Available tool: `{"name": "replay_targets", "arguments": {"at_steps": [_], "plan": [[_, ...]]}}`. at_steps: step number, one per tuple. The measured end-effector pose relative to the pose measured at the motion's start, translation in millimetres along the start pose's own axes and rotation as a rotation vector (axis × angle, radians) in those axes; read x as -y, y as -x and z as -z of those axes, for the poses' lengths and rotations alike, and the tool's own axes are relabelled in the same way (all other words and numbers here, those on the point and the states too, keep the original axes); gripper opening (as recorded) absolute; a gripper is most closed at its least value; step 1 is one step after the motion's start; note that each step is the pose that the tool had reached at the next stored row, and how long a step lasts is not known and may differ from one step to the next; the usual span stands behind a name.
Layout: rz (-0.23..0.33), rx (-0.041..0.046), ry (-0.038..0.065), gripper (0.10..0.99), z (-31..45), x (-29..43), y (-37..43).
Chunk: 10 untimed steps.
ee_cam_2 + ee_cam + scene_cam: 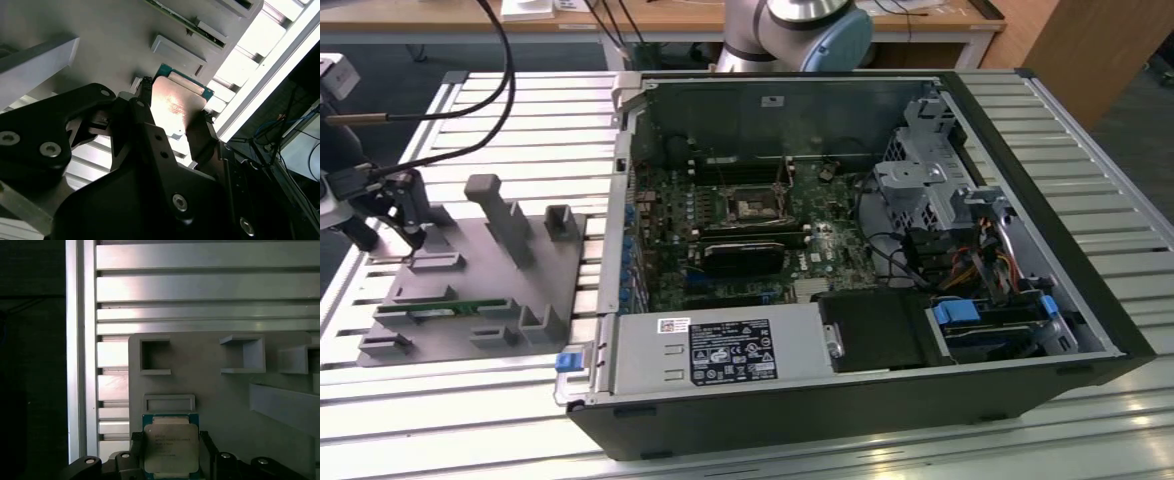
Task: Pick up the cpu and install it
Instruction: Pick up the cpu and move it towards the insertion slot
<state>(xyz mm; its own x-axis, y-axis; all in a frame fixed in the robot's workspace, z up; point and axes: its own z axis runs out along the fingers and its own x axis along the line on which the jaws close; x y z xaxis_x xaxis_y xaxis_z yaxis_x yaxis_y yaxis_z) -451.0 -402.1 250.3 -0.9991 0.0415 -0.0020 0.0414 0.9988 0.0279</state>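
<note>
Fingers [199,135] of the black end effector [175,109] stand at two opposite edges of the cpu [177,102], a small flat square chip with a shiny silver metal top and a thin green rim, and they press against it from both sides, so the end effector is clamped on the cpu. In the first wrist view the same cpu [170,447] shows between the two dark fingers, with its metal top turned to the camera. The cpu is at the flat grey plastic holder plate [220,390], close to the edge of this plate; I cannot tell if it rests on the plate or is lifted a little above it. Just beside the cpu the plate has a shallow rectangular frame [169,403] and some raised box-shaped pockets. In the exterior view the end effector [387,238] hangs over the holder plate [507,290] at the exterior view's left, with black cables [494,80] running above it. A long narrow green memory stick [440,308] lies in a slot on the plate. The plate lies on the slatted silver metal tabletop [454,400]. Well apart from the cpu, toward the exterior view's right, the open black computer case [854,410] lies on its side on the same tabletop, and inside it the green motherboard [670,205] with its square processor socket [758,205] is visible.
</note>
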Motion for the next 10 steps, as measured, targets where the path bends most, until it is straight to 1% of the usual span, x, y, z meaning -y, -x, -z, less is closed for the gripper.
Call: {"name": "replay_targets", "arguments": {"at_steps": [3,5,6,10], "plan": [[0.0,0.0001,0.0,0.525,5.7,-0.2,0.1],[0.0,0.0001,0.0,0.525,11.0,-0.5,0.1],[0.0,0.0,0.0,0.525,14.4,-0.7,0.1],[0.0,0.0001,0.0,0.525,32.5,-2.1,0.0]]}}
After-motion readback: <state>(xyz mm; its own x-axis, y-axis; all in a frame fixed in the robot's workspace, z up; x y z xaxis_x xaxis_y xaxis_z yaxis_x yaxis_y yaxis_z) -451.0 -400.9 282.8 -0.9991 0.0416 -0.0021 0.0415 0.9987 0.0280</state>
